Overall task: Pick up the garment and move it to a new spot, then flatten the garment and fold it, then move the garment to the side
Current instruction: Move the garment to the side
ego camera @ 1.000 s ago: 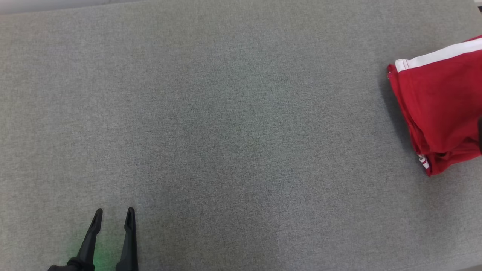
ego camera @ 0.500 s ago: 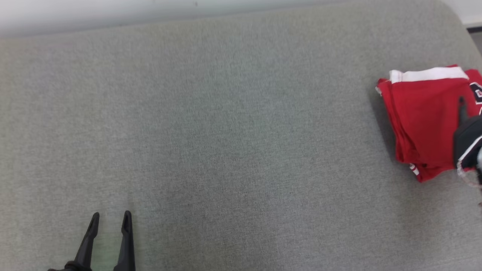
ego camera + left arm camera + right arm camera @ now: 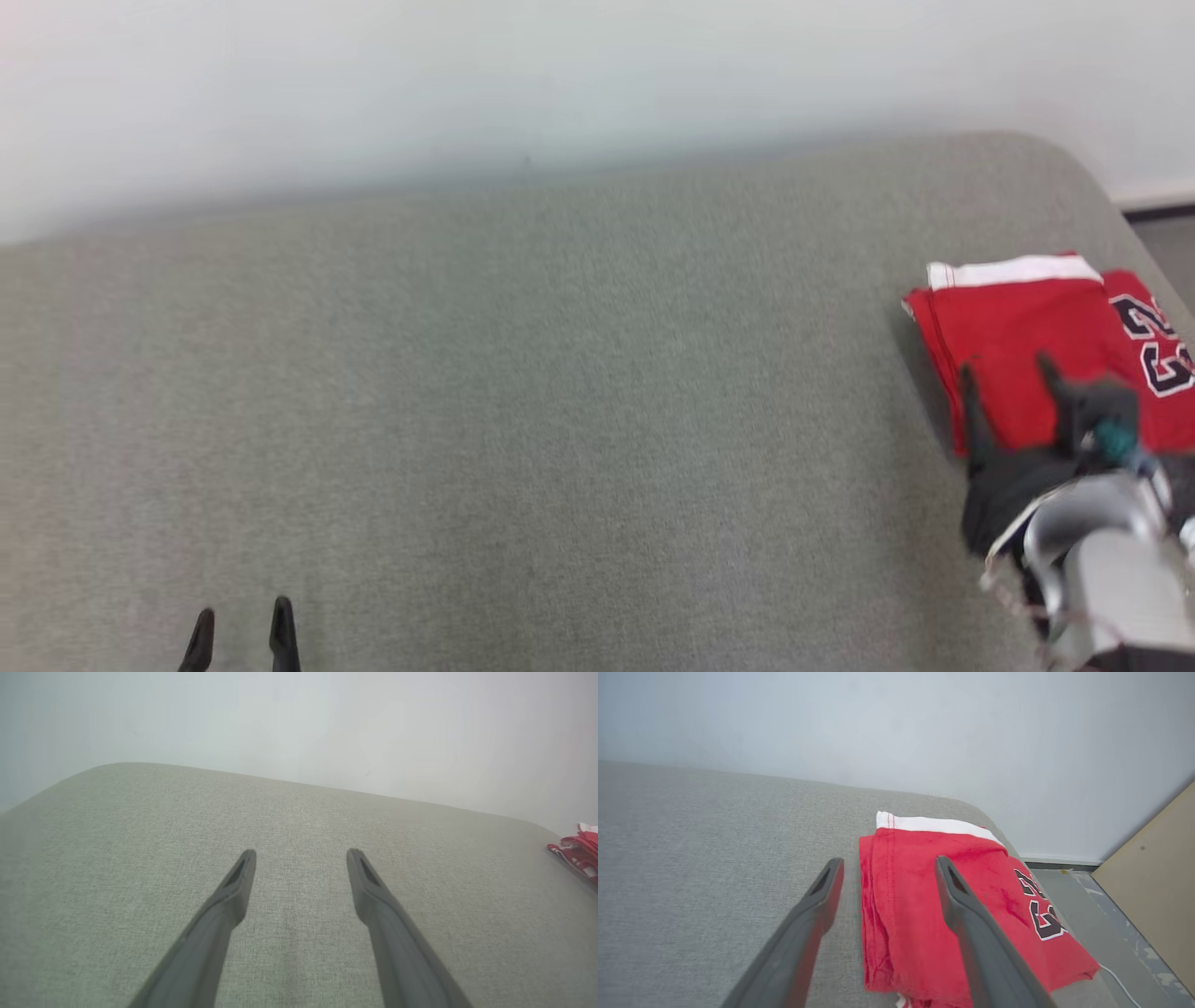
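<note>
A folded red garment (image 3: 1018, 345) with a white band and dark lettering lies at the right end of the grey cushioned surface (image 3: 523, 392). My right gripper (image 3: 1006, 371) hovers open over the garment's near left edge, holding nothing. In the right wrist view that garment (image 3: 920, 905) lies between and under the spread fingers of the right gripper (image 3: 887, 864), with its left edge in the gap. My left gripper (image 3: 241, 616) stands open at the lower left, far from the garment. In the left wrist view the left gripper (image 3: 301, 853) is open over bare fabric, and the garment (image 3: 577, 851) peeks in at the right edge.
A pale wall (image 3: 560, 84) runs behind the surface. The surface's rounded right end (image 3: 1102, 187) drops to a grey floor (image 3: 1101, 914), where a tan board (image 3: 1153, 877) leans and a thin white cable (image 3: 1115, 982) lies.
The head camera has tilted up, so the wall now shows. My right gripper has come further into view over the garment. The left gripper has slid toward the bottom edge.
</note>
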